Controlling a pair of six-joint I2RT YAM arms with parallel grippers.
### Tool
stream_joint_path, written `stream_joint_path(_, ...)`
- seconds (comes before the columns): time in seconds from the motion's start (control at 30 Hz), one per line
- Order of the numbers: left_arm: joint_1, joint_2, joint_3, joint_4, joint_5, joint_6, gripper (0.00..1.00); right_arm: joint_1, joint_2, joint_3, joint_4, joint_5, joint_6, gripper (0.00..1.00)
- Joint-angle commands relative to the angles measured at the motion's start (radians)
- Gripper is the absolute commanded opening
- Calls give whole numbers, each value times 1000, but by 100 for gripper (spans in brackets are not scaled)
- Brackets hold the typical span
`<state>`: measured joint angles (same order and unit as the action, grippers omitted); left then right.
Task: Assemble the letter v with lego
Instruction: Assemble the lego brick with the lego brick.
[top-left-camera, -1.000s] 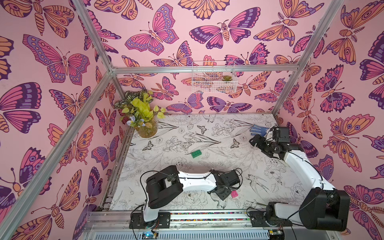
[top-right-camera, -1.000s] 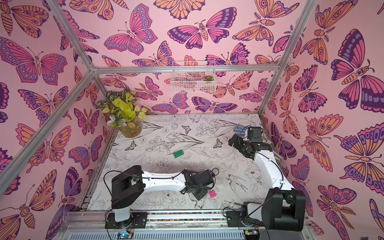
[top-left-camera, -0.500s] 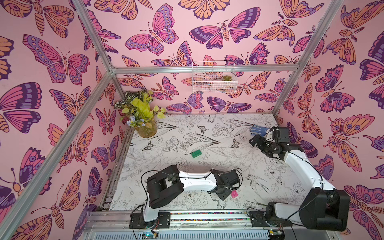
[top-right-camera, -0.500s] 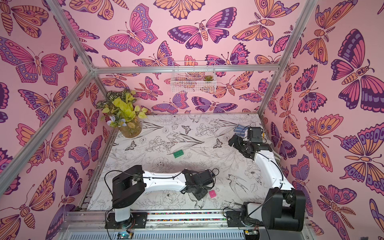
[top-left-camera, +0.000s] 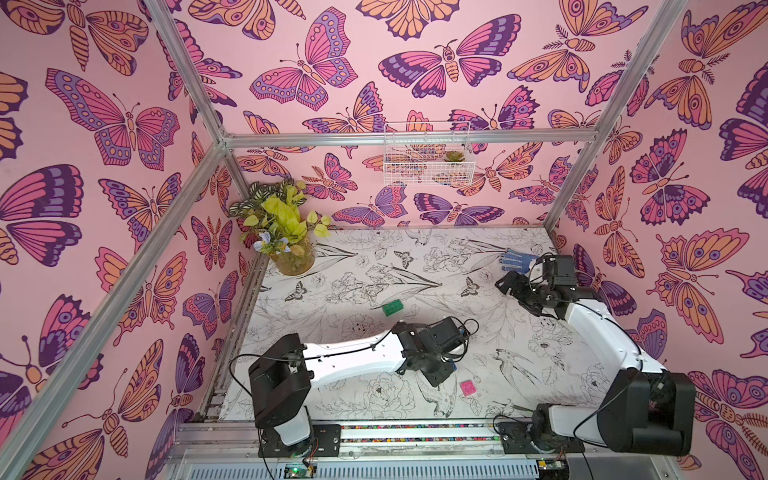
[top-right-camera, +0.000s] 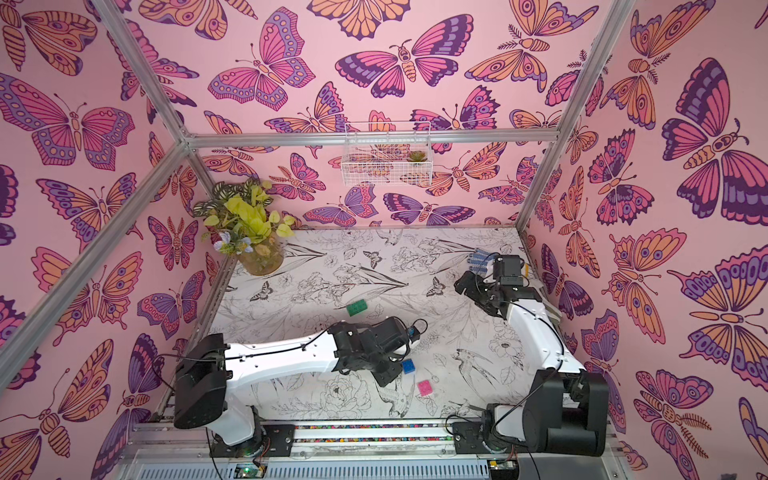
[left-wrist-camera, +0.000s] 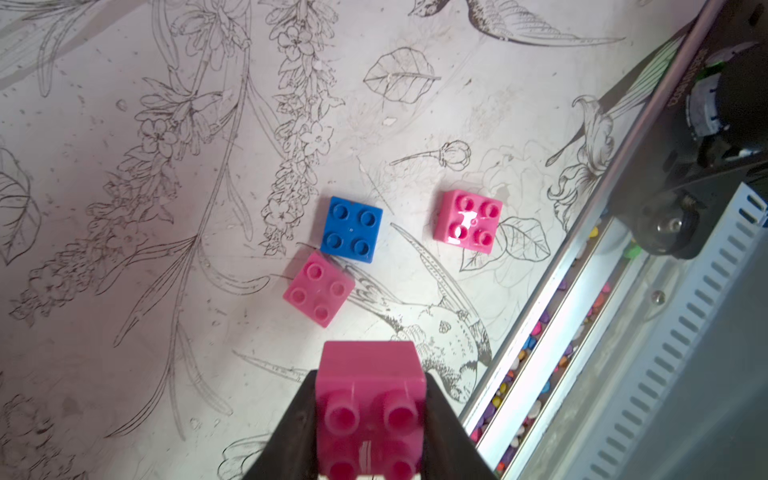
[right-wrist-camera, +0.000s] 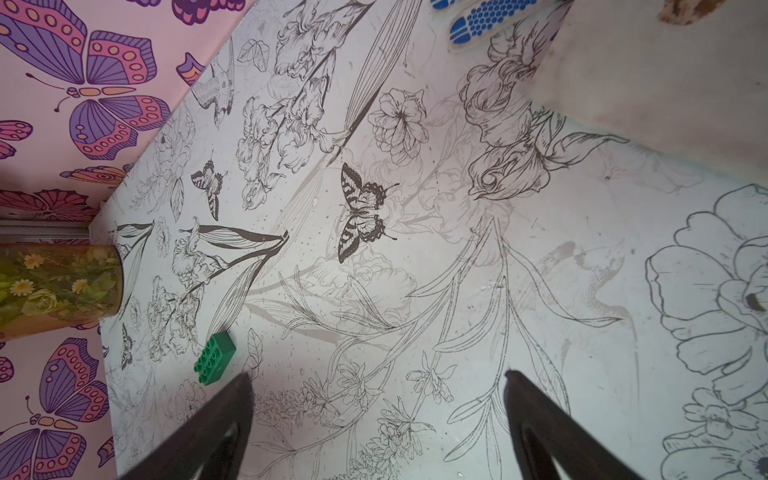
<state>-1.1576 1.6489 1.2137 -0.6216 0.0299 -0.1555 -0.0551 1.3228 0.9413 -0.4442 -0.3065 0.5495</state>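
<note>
- The left gripper is clamping a pink square studded plastic brick by two opposite side walls. The studs are facing the wrist camera, and the brick is hanging clear of the white flower-printed table sheet.
- The step in hand is probably carrying this brick to the loose ones and seating it. Doing that well is calling for a level brick, its hollow underside lined over the target's studs with a diagonal offset for the V, and a straight downward press.
- A blue square studded brick and a second pink square brick are lying just ahead of the jaws, meeting or nearly meeting at one corner.
- A third pink square brick is sitting near them but apart, toward the front rail.
- Nothing is bracing these loose bricks, so a skewed push is risking a slide.
- The longer green studded brick is lying well apart from the left gripper, toward mid-table.
- The right gripper is hanging spread wide and empty near the blue dotted glove, well apart from every brick.
</note>
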Motion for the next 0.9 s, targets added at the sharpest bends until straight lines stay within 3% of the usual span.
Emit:
stream_joint_path(0.0,19,-8,-34,-68,23,126,34,9,3,2,13,-20,2,94)
stream_joint_path(0.17,29,-1,-49,-65,25,258,34,15,6,5,22,-23,11,94)
stream_joint_path(0.5,122,78,-19,-59,149,431,35,22,18,-5,40,-30,11,95)
stream_joint_path(0.87,124,171,42,-60,166,499,35,22,30,-9,49,-26,1,94)
